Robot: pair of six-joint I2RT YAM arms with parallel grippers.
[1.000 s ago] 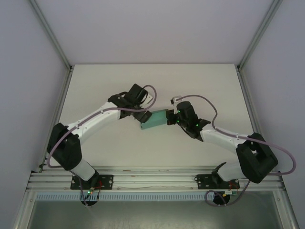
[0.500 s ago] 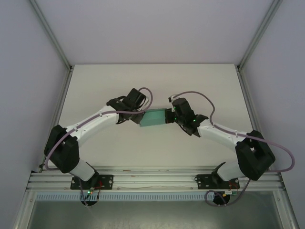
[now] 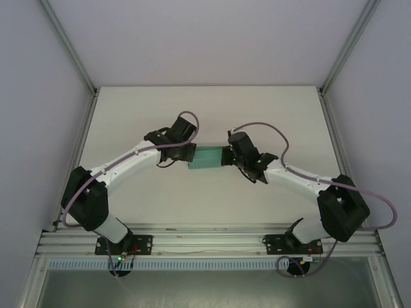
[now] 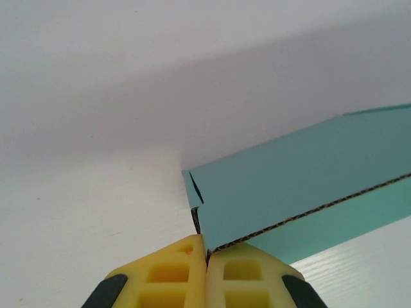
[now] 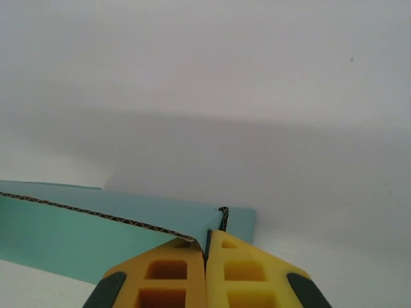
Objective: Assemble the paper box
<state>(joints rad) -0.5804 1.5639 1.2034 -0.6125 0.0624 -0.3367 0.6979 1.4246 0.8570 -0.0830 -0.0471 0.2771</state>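
Jaws of both arms are clenched on the teal-green thin card box [image 3: 207, 158], the left jaws pinching its left end and the right jaws its right end, so that it spans the gap between the two wrists over the middle of the white bench [image 3: 160, 199]. From above the box reads as a plain flat rectangle, whereas the left wrist camera shows yellow pads [image 4: 170, 276] pressed together on a corner of the card [image 4: 302, 186] with its brown corrugated edge and a short slit, and the right wrist camera shows yellow pads [image 5: 247, 269] nipping the corrugated edge of the card [image 5: 64, 237] beside a corner. Pale grey walls [image 3: 212, 38] and aluminium frame rails [image 3: 212, 244] enclose the bench.
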